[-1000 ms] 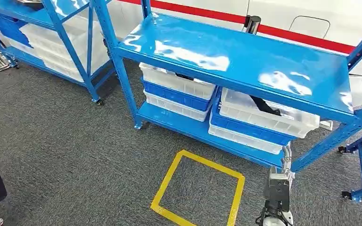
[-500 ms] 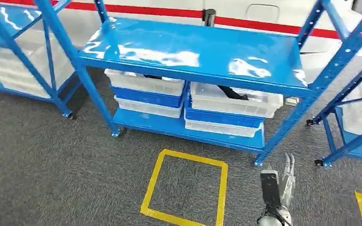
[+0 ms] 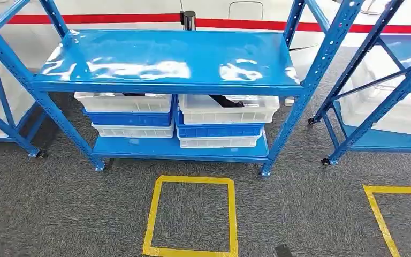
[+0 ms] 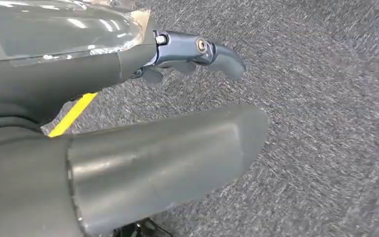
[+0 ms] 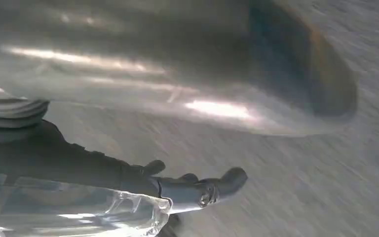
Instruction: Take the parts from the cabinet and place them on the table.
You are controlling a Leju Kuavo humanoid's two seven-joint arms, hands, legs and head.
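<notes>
Rack [image 3: 166, 59]: blue painted metal, glossy flat top shelf with white glare patches, perforated angle posts, small castors at the feet; it stands on the carpet, square to the head view.
Lower shelf [image 3: 139, 149]: same blue sheet metal, carrying two stacks of crates side by side.
Left crates [image 3: 126, 115]: rectangular plastic, ribbed rims, stacked white over blue over white; a dark thing lies in the top one, mostly hidden under the top shelf.
Right crates [image 3: 222, 120]: same stack, white, blue, white.
Part [image 3: 226, 101]: black, long and narrow, lying slanted in the top white crate of the right stack, under the top shelf.
Carpet [image 3: 59, 203]: grey, short speckled pile.
Tape square [image 3: 191, 215]: yellow outline stuck flat on the carpet just in front of the rack; a second yellow outline [image 3: 380, 209] lies off to the right.
Neighbouring racks: blue frames on either side, holding pale translucent crates [image 3: 390, 115].
Wall [image 3: 112, 19]: white with a red horizontal stripe.
Left hand [image 4: 192, 52]: smooth grey thumb and dark fingers hanging over bare carpet, fingers apart, nothing in them.
Right hand [image 5: 197, 187]: picture blurred; dark fingers held loosely apart over carpet, nothing held.
</notes>
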